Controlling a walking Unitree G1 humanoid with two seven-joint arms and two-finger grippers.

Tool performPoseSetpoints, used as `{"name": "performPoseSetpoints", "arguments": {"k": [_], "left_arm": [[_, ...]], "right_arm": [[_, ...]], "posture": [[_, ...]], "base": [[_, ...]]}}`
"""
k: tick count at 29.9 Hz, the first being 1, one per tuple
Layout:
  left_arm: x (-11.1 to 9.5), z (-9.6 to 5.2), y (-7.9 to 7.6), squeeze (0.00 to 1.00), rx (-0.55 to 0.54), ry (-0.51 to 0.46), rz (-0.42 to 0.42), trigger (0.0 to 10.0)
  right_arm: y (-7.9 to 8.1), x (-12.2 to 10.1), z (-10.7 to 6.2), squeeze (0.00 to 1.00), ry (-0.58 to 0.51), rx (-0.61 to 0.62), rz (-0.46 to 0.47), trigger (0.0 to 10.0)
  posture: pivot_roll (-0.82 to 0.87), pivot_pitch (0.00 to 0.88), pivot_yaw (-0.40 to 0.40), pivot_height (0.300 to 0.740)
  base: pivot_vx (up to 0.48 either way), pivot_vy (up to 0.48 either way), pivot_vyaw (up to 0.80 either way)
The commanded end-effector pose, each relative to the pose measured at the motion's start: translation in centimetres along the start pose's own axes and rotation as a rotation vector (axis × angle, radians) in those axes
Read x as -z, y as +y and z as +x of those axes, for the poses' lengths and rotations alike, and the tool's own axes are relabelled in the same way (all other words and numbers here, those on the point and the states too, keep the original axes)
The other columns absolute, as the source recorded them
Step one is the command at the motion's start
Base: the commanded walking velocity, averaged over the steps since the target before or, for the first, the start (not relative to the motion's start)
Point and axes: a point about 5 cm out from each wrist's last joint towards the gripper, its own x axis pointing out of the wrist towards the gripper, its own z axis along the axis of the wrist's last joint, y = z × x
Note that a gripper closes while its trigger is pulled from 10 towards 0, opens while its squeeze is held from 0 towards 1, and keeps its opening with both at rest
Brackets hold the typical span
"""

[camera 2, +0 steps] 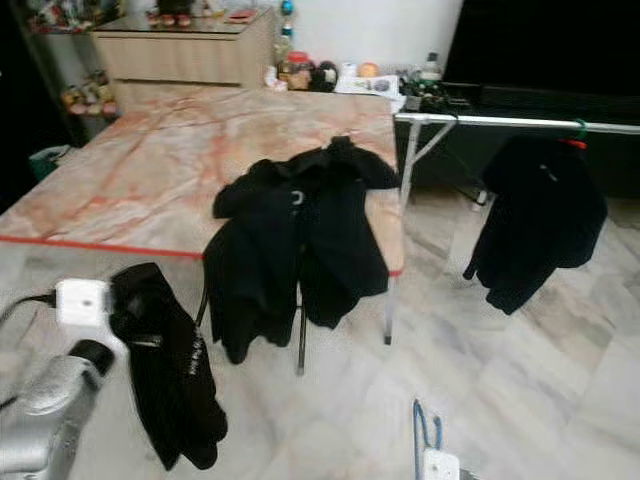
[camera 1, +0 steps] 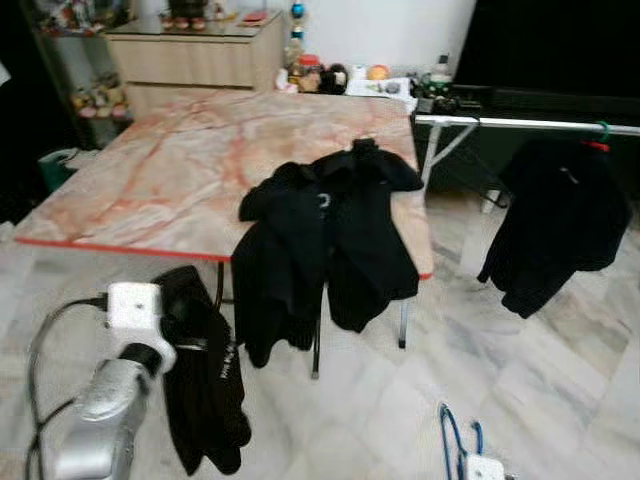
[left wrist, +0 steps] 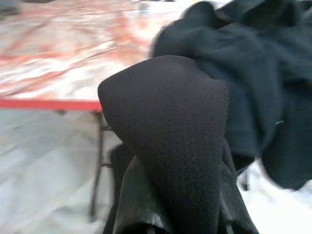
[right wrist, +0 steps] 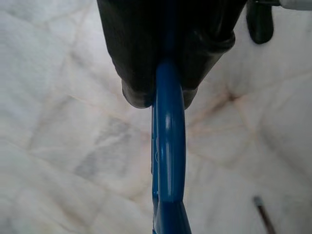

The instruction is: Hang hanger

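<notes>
My right gripper (right wrist: pixel 161 92) is low over the floor, shut on a blue hanger (right wrist: pixel 168 146) whose hook (camera 1: pixel 455 432) shows at the bottom of the left eye view. At the lower left, my left gripper (camera 1: pixel 182 318) is shut on a black garment (camera 1: pixel 205 390) that hangs down from it. The cloth (left wrist: pixel 170 131) drapes over that gripper's fingers (left wrist: pixel 139 204) and hides their tips. A metal clothes rail (camera 1: pixel 540 124) runs at the right. One black garment (camera 1: pixel 560 220) hangs from it on a hanger with a green hook (camera 1: pixel 600 130).
A marble-topped table (camera 1: pixel 160 170) stands ahead, with a pile of black clothes (camera 1: pixel 330 230) spilling over its near right edge. Behind it are a wooden cabinet (camera 1: pixel 195 55) and small clutter (camera 1: pixel 320 75). Pale marble floor (camera 1: pixel 540 380) lies between the table and the rail.
</notes>
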Motion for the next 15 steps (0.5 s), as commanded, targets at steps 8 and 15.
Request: {"name": "performPoseSetpoints", "arguments": {"k": [8,15], "left_arm": [[-2.0,0.2,1.3,0.0,-0.027,-0.065,0.028,10.0],[-6.2,2.7,1.7,0.0,0.016,-0.176,0.096,10.0]], "right_arm": [[0.7,-0.4,0.1,0.0,-0.011,-0.014,0.009,10.0],[0.8,-0.4,0.1,0.0,-0.01,-0.016,0.009,10.0]], "posture": [[0.16,0.036,0.0,0.74],[0.17,0.035,-0.005,0.74]], "base": [[0.324,0.0,0.0],[0.326,0.0,0.0]]}}
